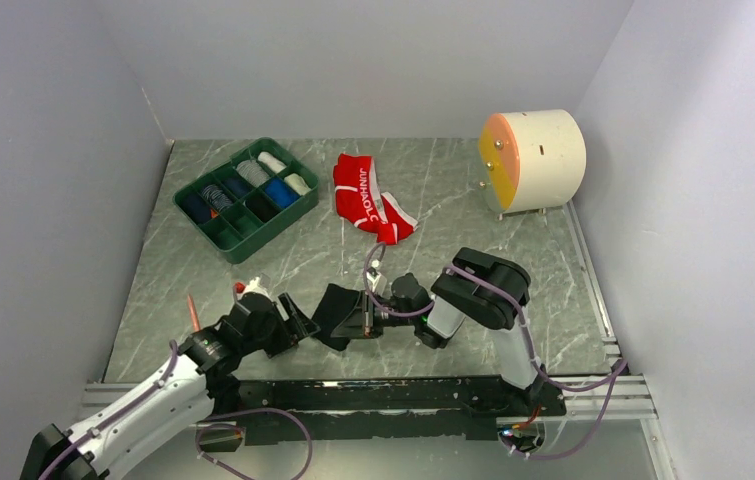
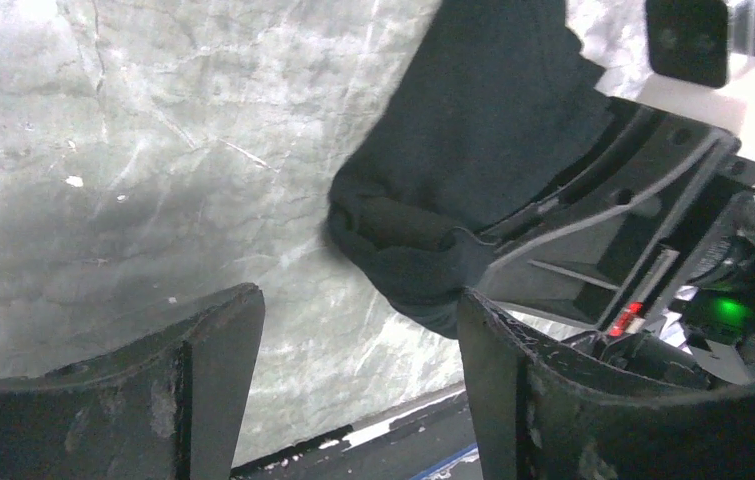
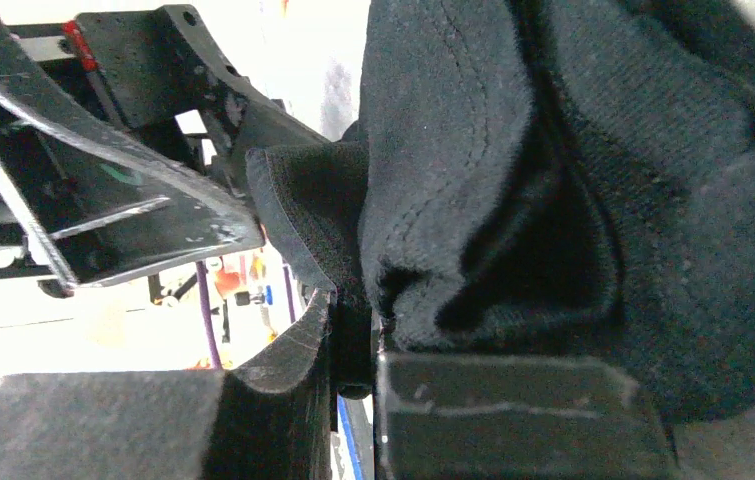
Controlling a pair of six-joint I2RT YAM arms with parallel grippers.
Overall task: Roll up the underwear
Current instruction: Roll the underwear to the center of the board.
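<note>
Top external view: soft, limp black briefs at the table front edge, pinched tight by the right gripper; left gripper gapes empty alongside. Probably best grasped at the bunched edge.

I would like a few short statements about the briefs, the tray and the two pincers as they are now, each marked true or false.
1. The right pincer is shut on the black briefs. True.
2. The red briefs lie inside the green tray. False: they lie on the table, to the right of the tray.
3. The left pincer is open. True.
4. The cream drum stands at the near left corner. False: it stands at the far right, by the wall.
</note>
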